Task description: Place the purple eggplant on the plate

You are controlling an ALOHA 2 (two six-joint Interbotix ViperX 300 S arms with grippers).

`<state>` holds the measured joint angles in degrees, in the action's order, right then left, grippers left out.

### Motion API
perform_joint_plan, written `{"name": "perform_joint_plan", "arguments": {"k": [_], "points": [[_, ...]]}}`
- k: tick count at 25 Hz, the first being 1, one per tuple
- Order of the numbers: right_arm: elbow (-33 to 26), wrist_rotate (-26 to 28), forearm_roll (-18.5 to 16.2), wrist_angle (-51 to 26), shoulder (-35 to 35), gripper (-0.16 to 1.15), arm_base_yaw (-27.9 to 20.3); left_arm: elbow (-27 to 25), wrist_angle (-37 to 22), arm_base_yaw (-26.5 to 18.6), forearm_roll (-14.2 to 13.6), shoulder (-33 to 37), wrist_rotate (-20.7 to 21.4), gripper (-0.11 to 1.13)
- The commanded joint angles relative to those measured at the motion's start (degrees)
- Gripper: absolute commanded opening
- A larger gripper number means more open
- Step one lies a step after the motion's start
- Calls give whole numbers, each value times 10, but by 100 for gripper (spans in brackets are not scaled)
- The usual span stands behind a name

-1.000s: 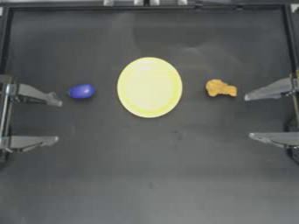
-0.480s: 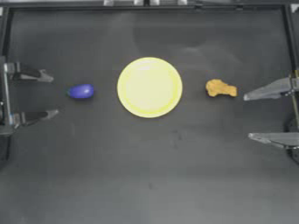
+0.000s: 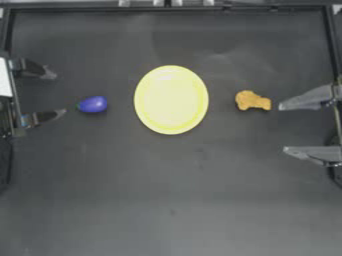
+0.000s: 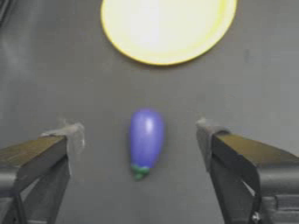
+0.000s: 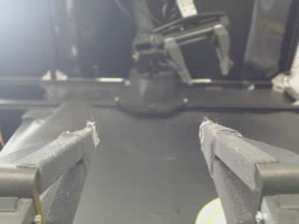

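The purple eggplant (image 3: 93, 104) lies on the dark table just left of the plate (image 3: 171, 99), a large pale yellow disc in the middle. My left gripper (image 3: 52, 94) is open at the left edge, its fingertips a short way short of the eggplant. In the left wrist view the eggplant (image 4: 145, 141) lies lengthwise between the spread jaws, green stem end toward the camera, with the plate (image 4: 168, 27) beyond it. My right gripper (image 3: 284, 128) is open and parked at the right edge.
An orange-yellow lumpy piece (image 3: 252, 101) sits right of the plate, near the right gripper's upper finger. The right wrist view looks across the table to the left arm (image 5: 181, 43) and catches a sliver of the plate's rim (image 5: 211, 213).
The left gripper has shifted toward the top of the picture and now lines up with the eggplant. The eggplant, the plate and the right arm have stayed put.
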<state>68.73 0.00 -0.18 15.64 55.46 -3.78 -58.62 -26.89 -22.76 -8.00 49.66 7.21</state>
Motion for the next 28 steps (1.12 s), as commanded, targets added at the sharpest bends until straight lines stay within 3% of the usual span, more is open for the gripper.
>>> {"name": "perform_joint_plan", "arguments": {"k": [1, 7, 12, 17, 21, 28], "points": [[-7, 1, 4, 0, -3, 99, -5, 28, -2, -12, -1, -41, 18, 104], [-7, 1, 5, -2, -2, 99, -11, 51, -6, -45, 20, -120, 57, 104], [-7, 1, 6, -2, -3, 99, -11, 61, -2, -67, 86, -172, 123, 104], [-6, 1, 8, -2, -3, 99, -11, 62, 11, -98, 175, -205, 224, 103], [-5, 2, 9, -2, -3, 99, -11, 69, 11, -117, 229, -239, 291, 103], [-1, 2, 9, 1, -2, 99, -11, 96, 7, -131, 263, -332, 338, 103]]}}
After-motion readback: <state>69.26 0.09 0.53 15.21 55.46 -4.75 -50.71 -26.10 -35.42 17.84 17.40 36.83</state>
